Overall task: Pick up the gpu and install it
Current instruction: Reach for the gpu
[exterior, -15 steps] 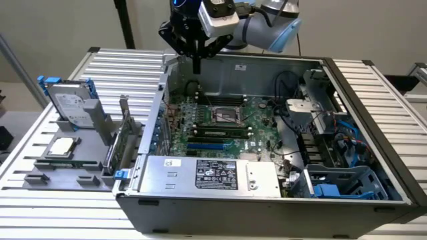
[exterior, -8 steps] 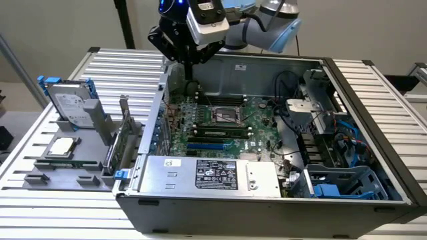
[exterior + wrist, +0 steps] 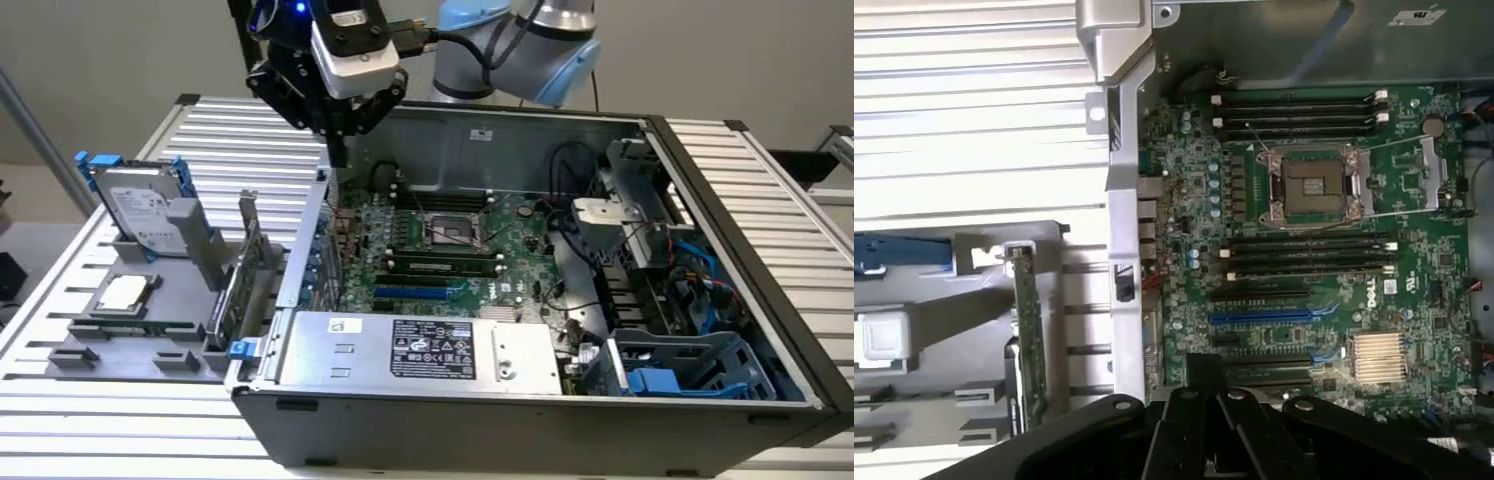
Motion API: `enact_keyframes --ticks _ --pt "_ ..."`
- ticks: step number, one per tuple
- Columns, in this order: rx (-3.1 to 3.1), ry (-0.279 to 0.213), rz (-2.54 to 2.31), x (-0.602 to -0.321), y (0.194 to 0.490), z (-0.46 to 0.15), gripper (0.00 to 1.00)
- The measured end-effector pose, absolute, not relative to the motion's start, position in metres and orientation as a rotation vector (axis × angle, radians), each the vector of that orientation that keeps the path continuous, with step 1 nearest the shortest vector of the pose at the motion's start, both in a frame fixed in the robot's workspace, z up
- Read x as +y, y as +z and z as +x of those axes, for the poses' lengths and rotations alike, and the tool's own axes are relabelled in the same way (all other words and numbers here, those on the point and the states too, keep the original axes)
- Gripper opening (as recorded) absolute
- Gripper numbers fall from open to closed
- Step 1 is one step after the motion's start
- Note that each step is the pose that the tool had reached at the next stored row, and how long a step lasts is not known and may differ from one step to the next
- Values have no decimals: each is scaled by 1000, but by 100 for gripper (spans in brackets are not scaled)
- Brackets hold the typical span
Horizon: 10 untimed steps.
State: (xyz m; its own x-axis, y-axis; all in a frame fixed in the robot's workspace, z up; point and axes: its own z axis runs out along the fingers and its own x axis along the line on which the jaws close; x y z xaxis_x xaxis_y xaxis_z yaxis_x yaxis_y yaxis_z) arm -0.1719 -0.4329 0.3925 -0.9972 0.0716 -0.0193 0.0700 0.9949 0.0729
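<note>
Nearest in the exterior view is the dark grey open computer case (image 3: 534,430). A silver box-shaped power supply with a white label (image 3: 414,350) sits along its front edge, and a blue plastic drive cage (image 3: 681,370) is in its corner on the exterior view's right. The case rests on a white slatted metal table (image 3: 774,200).

Outside the case, on the exterior view's left, a grey moulded holder (image 3: 120,350) carries a small square silver processor chip (image 3: 123,293). Behind the chip a silver hard drive with blue rails (image 3: 140,215) leans upright.

The gpu (image 3: 248,250) (image 3: 1027,330), a thin flat card with a silver end bracket, stands on edge in this holder, just beside the case's outer wall.

Further in, the green motherboard (image 3: 441,240) (image 3: 1304,250) lies flat in the case, with an empty square socket (image 3: 451,232) (image 3: 1312,185) and a blue slot (image 3: 416,294) (image 3: 1259,317).

Beyond, the black pincer (image 3: 336,140) (image 3: 1206,375) hangs over the motherboard's far corner near the same wall. It looks closed and has hold of nothing. The gpu is well apart from it, lower, nearer the camera and on the other side of the wall.

Farthest back is the pale blue and grey robot arm (image 3: 521,40).
</note>
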Motion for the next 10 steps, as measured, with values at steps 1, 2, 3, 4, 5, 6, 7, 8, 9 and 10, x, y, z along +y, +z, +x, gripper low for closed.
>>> enact_keyframes --ticks 1,2,3,4,5,6,7,8,9,10 --pt "3116 113 111 -434 392 -177 0" --pt "3116 113 111 -435 392 -181 0" --pt "3116 113 111 -436 392 -186 0" --pt "3116 113 111 -437 392 -190 0" --pt "3116 113 110 -438 392 -195 0" --pt "3116 113 111 -439 391 -199 0" --pt "3116 113 111 -440 391 -204 0" --pt "3116 113 111 -441 390 -209 0" --pt "3116 113 111 -442 389 -213 0" --pt "3116 113 111 -442 388 -218 0"
